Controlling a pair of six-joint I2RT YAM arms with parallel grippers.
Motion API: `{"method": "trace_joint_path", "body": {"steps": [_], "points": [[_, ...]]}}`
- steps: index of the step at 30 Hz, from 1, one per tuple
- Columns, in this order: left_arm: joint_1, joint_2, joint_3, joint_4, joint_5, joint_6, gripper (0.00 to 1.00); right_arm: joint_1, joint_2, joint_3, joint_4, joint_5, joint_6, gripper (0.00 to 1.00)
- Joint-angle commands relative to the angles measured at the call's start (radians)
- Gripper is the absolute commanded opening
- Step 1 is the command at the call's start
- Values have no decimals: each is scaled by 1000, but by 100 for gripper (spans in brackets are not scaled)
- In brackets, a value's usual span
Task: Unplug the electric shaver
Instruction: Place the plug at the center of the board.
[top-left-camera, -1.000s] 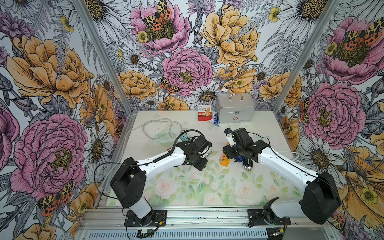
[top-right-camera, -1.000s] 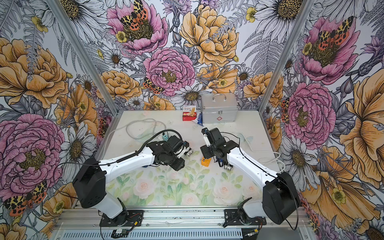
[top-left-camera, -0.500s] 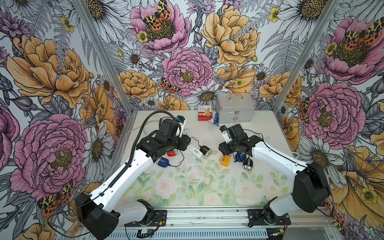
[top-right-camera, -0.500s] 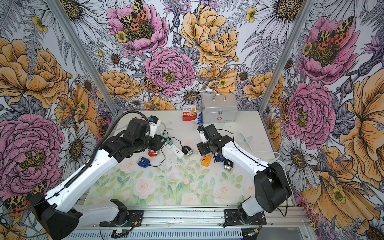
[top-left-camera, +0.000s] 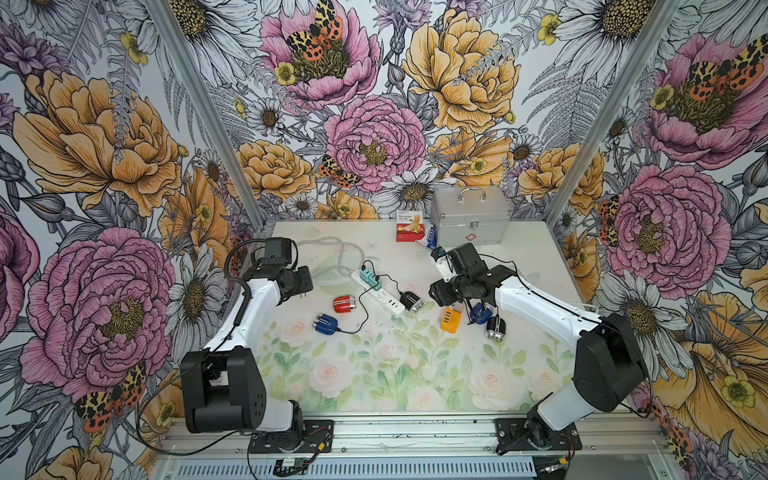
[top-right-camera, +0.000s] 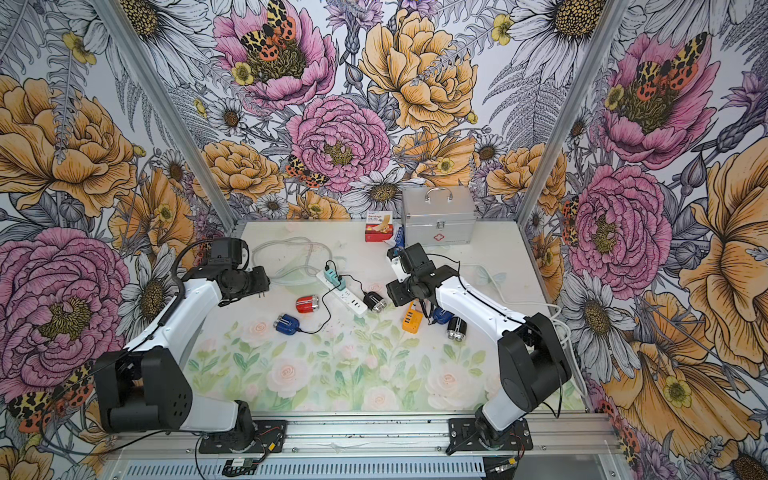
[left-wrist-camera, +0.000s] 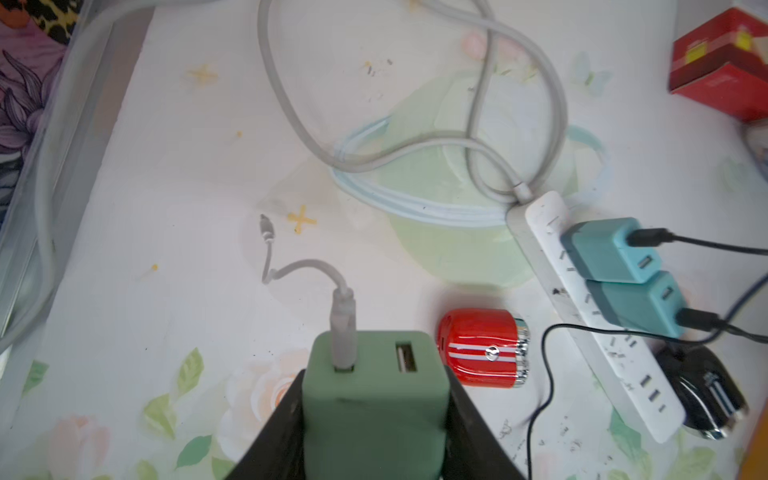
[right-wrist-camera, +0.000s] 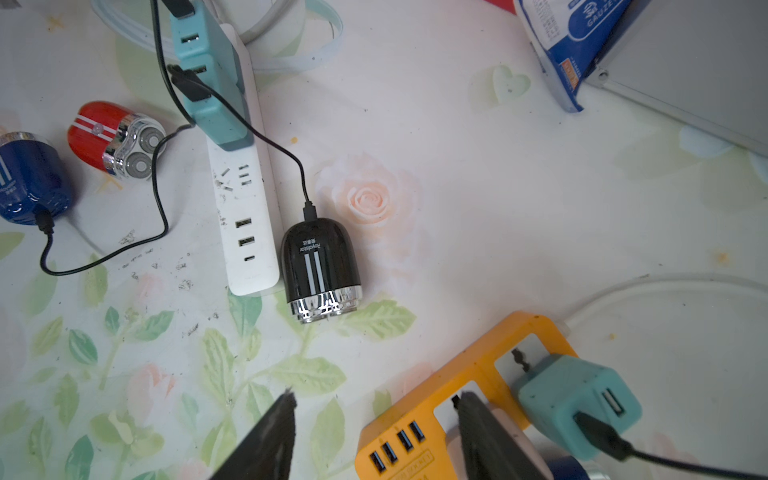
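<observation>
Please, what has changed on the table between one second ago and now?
The left arm pulled back from the centre to its own side; the left gripper holds the green charger, a short grey cable trailing. The right gripper shifted slightly, open above the yellow power strip. The white power strip, red shaver, blue shaver and black shaver stayed put.
</observation>
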Motion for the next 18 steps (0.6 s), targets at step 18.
{"method": "trace_joint_path", "body": {"steps": [18], "points": [[17,325,25,123,21,5,54,74,107,66,76,-24,-5,63]]}}
